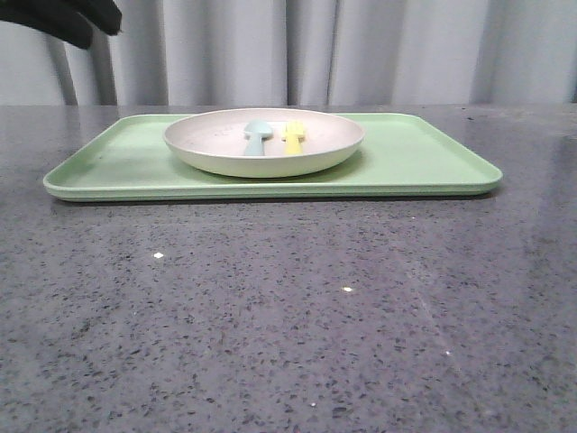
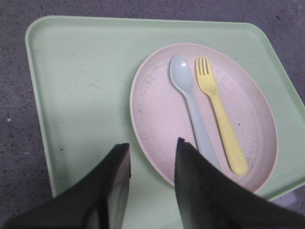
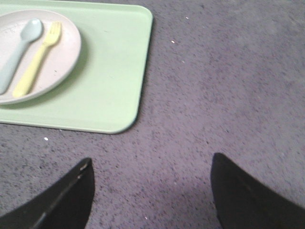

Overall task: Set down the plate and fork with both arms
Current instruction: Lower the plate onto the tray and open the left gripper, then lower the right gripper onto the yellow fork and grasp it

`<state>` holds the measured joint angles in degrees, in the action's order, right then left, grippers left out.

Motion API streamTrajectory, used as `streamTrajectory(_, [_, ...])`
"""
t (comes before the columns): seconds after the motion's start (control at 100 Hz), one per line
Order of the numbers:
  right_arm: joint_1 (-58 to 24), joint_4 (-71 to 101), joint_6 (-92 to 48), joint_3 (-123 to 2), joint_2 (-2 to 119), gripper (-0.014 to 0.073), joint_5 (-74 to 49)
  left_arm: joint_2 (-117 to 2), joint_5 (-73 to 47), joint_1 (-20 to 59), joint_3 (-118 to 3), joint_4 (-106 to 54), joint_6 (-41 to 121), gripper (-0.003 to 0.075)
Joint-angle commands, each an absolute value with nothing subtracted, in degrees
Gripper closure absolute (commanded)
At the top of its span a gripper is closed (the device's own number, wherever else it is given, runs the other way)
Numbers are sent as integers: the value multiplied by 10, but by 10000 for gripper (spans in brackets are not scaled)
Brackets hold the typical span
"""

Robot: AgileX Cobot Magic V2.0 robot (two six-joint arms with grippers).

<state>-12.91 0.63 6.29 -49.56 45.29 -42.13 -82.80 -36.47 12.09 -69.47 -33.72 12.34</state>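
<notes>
The cream-white plate point(image 1: 207, 135) point(image 2: 157, 109) point(image 3: 62, 52) rests on a light-green tray point(image 1: 424, 153). In the plate lies the yellow fork point(image 1: 294, 137) point(image 2: 221, 119) point(image 3: 35, 67), tines toward the back. My left gripper point(image 2: 152, 143) hangs open above the tray by the plate's rim, holding nothing. In the front view only a black part of the left arm point(image 1: 72, 18) shows, high in the top left corner. My right gripper point(image 3: 152, 159) is wide open over bare table beside the tray's corner, also with nothing in it.
A pale blue spoon point(image 1: 258, 135) point(image 2: 190, 105) point(image 3: 16, 57) lies in the plate beside the fork. The tray point(image 2: 81, 86) point(image 3: 109, 86) sits toward the back of the speckled grey table point(image 1: 288, 316). A grey curtain hangs behind.
</notes>
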Motion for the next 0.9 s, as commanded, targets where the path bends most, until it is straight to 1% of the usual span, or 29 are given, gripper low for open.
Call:
streamTrajectory(0.0, [-143, 6, 60, -540, 480, 73, -394, -772, -362, 119, -712, -309, 115, 491])
streamTrajectory(0.09, [-158, 6, 60, -572, 514, 73, -402, -738, -378, 119, -712, -271, 94, 491])
streamTrajectory(0.32, [-198, 10, 60, -660, 607, 73, -438, -654, -431, 119, -711, -114, 0, 491])
streamTrajectory(0.4, [-210, 16, 60, -694, 642, 73, -448, -620, -433, 119, -700, -77, -19, 491])
streamTrajectory(0.68, [-245, 34, 60, -811, 762, 73, -493, -511, -439, 119, -602, 0, -87, 491])
streamTrajectory(0.89, [-274, 35, 84, -899, 843, 74, -531, -439, -435, 119, -529, 0, -91, 491])
